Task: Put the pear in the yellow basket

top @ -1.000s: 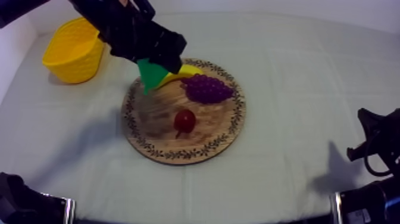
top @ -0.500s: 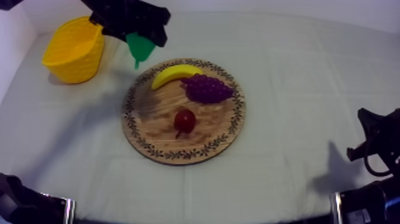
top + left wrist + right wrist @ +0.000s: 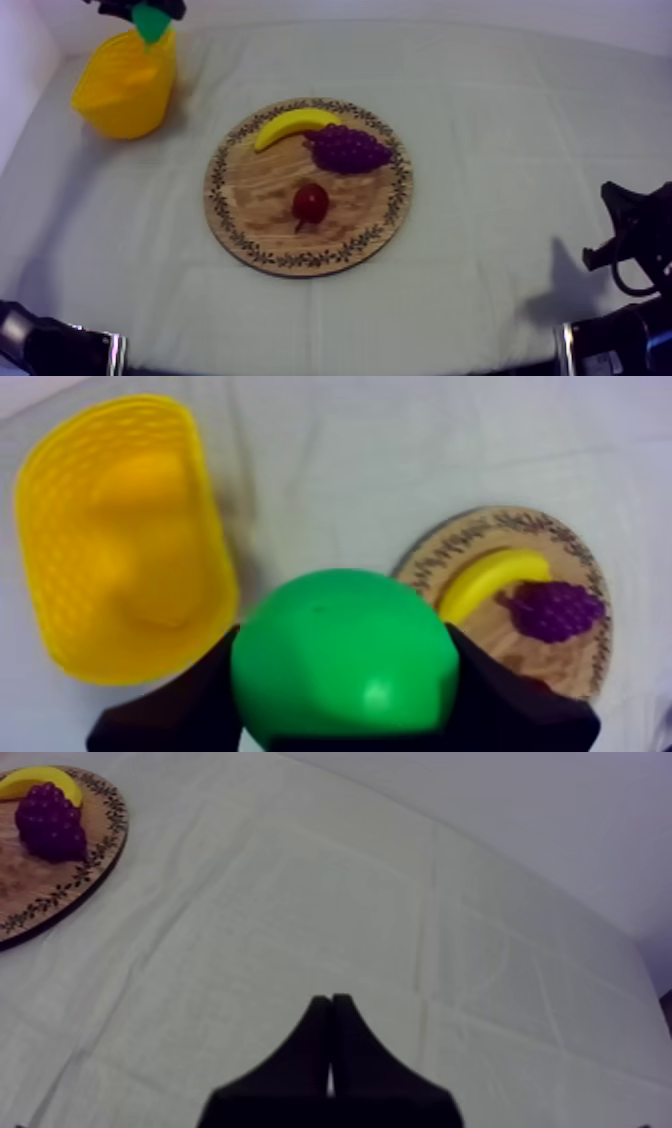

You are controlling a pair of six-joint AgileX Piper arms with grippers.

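Table (image 3: 500, 110) under grey-white cloth. Wooden board (image 3: 245, 205) sits mid-table. Yellow basket (image 3: 118, 95) at far left. Left gripper (image 3: 345, 711) has its fingers (image 3: 180, 701) clamped round the pear (image 3: 340, 646), aloft near the basket's rim, seemingly beside the opening rather than over it. Right gripper (image 3: 331, 1017) is low over bare cloth, fingers pressed together, holding nothing. On the board: banana (image 3: 292, 124), grapes (image 3: 347, 148) just beside it, small red fruit (image 3: 311, 202) apart.

Light: we see soft, even brightness across the cloth (image 3: 500, 120).
Shadows: we find faint ones beside the yellow basket (image 3: 120, 90) and low at the top view's right.
Glare: we note a small highlight on the pear (image 3: 345, 651).
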